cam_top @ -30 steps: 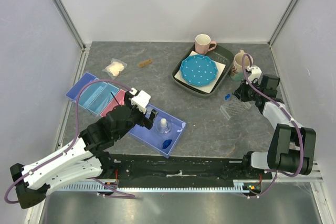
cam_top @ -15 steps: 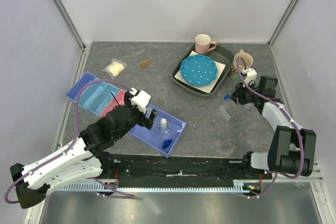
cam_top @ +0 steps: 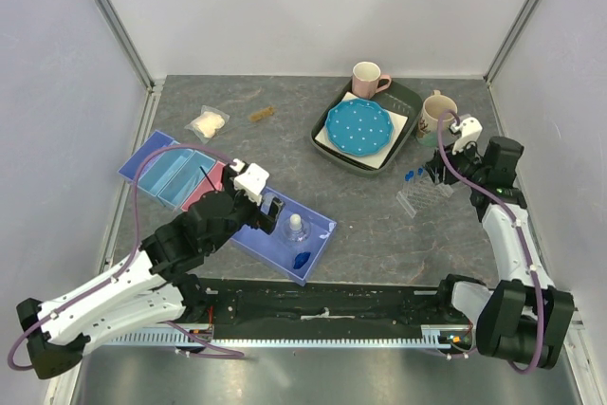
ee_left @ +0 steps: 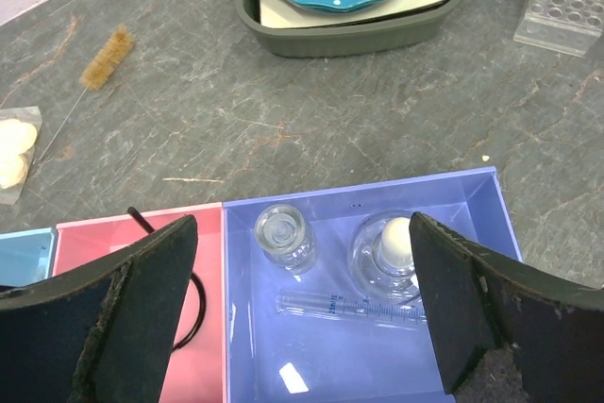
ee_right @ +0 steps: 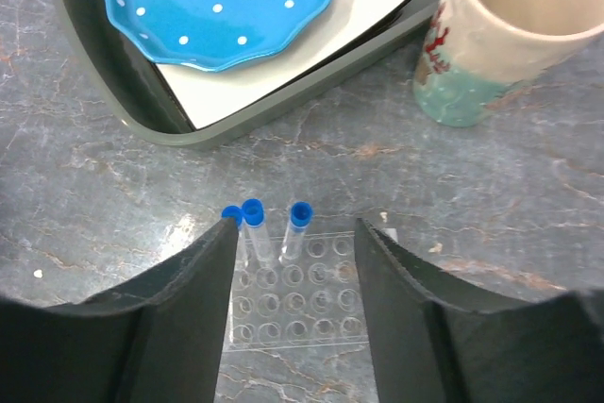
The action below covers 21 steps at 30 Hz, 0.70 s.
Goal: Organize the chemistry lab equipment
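Note:
My right gripper (ee_right: 296,233) stands open just above the clear tube rack (ee_right: 297,299), its fingers either side of the rack and touching nothing. Three blue-capped tubes (ee_right: 300,215) stand upright in the rack's far row. Seen from above, the rack (cam_top: 422,198) lies left of the right gripper (cam_top: 444,174). My left gripper (ee_left: 302,233) hangs wide open and empty over the purple tray (ee_left: 377,365). That tray holds a small clear bottle (ee_left: 283,238), a white-stoppered flask (ee_left: 396,247), a graduated tube (ee_left: 354,307) and a blue hexagonal piece (cam_top: 301,259). A black wire ring (ee_left: 193,299) lies in the pink tray (ee_left: 94,238).
A dark tray (cam_top: 327,144) holding the blue dotted plate (cam_top: 358,128) sits at the back, with a pink mug (cam_top: 368,78) behind it and a cream mug (ee_right: 510,25) close beyond the rack. A bag of white wads (cam_top: 209,122), a small brush (cam_top: 263,114) and light blue trays (cam_top: 161,168) are at the left.
The right gripper opened at the rack, left a blue-capped tube standing there, and drew back to the right. The left arm has barely moved.

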### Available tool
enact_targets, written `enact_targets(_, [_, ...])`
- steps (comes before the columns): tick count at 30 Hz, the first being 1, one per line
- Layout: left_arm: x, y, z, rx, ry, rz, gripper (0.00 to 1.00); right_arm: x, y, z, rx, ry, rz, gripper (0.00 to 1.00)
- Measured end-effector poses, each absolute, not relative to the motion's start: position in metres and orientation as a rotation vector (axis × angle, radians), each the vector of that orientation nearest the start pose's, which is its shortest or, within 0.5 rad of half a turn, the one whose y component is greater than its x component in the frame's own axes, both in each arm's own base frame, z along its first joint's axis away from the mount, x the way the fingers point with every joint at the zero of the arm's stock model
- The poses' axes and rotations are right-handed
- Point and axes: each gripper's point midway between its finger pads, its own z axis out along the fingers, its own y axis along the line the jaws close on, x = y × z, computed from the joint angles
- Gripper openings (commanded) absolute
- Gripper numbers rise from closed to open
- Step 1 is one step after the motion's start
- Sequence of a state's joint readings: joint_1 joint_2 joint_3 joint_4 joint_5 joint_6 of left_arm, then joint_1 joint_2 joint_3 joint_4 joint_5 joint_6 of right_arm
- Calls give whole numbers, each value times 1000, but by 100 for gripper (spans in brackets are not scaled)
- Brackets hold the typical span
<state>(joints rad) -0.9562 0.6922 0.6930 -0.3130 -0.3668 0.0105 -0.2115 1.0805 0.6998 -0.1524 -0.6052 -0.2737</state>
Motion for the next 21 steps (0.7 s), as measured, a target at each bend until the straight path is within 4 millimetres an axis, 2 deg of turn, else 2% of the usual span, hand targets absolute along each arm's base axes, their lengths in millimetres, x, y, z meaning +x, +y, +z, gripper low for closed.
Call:
enact_targets(4, [217, -178, 235, 552, 1775, -350, 100, 328, 10, 172, -389, 1946, 310, 77])
enact_targets(8, [234, -150, 242, 367, 1815, -406, 100, 326, 0, 179, -352, 1929, 310, 84])
enact_targets(10, [235, -146, 248, 312, 1831, -453, 100, 325, 0, 181, -350, 1922, 318, 88])
enact_targets(16, [231, -158, 268, 303, 1841, -567, 100, 322, 3, 187, -351, 1903, 336, 94])
enact_targets(21, [243, -164, 257, 317, 1905, -542, 100, 322, 0, 185, -333, 1911, 345, 95])
